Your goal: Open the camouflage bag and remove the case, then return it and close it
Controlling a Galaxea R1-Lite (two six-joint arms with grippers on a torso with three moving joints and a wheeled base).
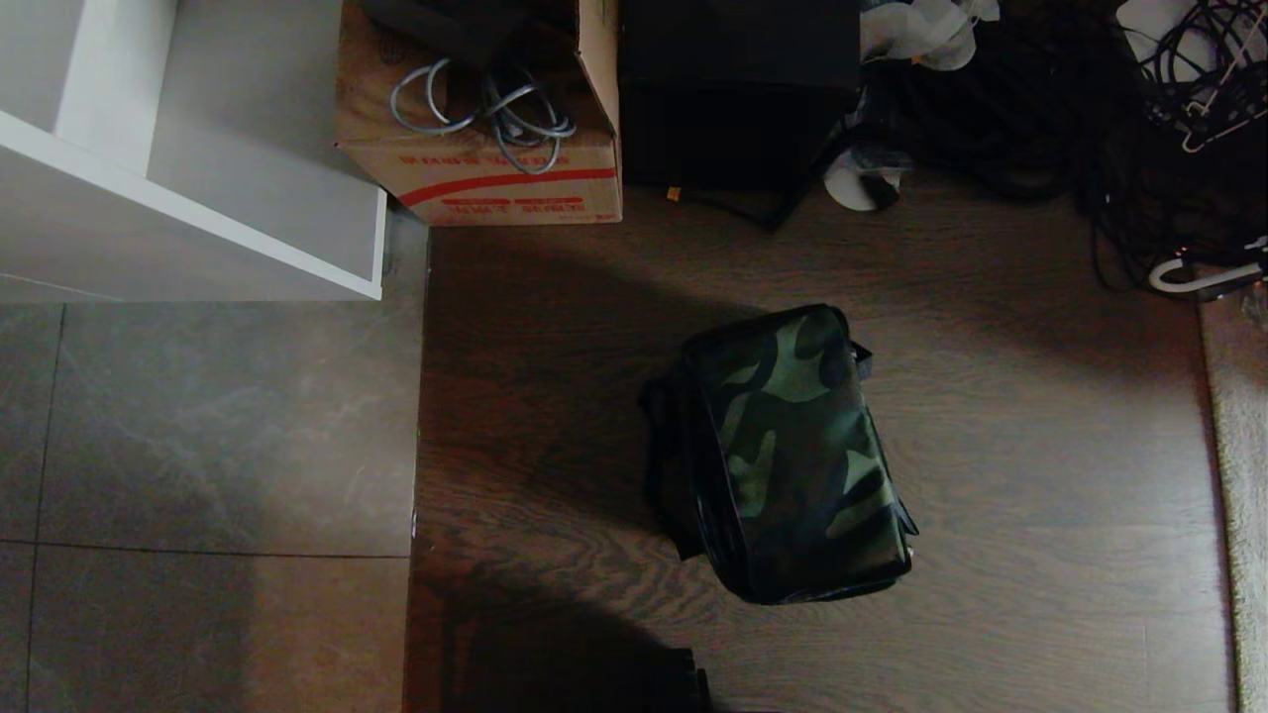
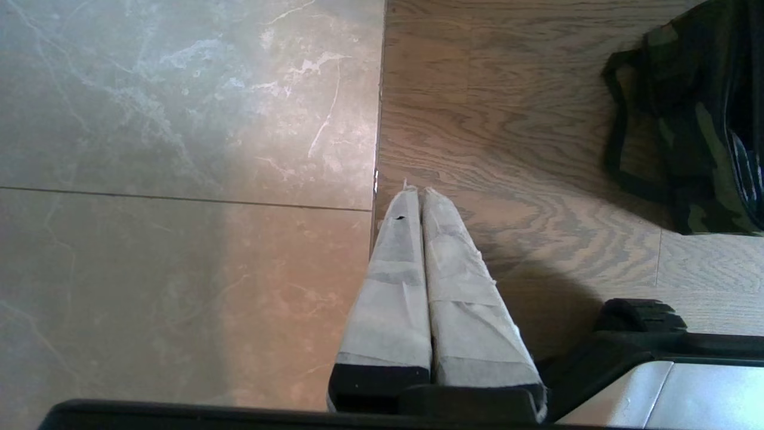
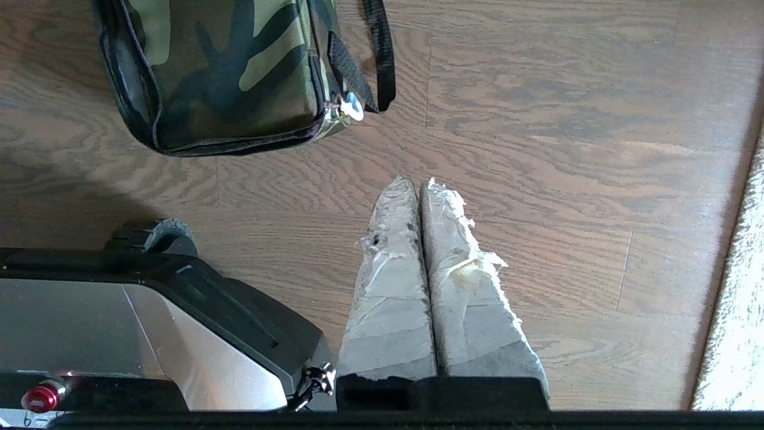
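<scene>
The camouflage bag (image 1: 792, 446) lies closed on the wood floor in the middle of the head view, green-and-dark panel up, black sides and straps. It also shows in the left wrist view (image 2: 692, 119) and the right wrist view (image 3: 227, 65), where a silver zipper pull (image 3: 351, 106) sits at its corner. The case is hidden. My left gripper (image 2: 418, 191) hangs shut over the floor seam, well away from the bag. My right gripper (image 3: 419, 182) is shut too, above bare wood a short way from the bag's corner. Neither holds anything, and neither arm shows in the head view.
A cardboard box (image 1: 485, 149) with grey cables, a black box (image 1: 738, 89) and a tangle of dark cables (image 1: 1169, 119) line the far side. A white shelf (image 1: 188, 198) stands far left over grey tiles. A pale rug (image 1: 1243, 475) borders the right. My base (image 3: 149, 334) is close by.
</scene>
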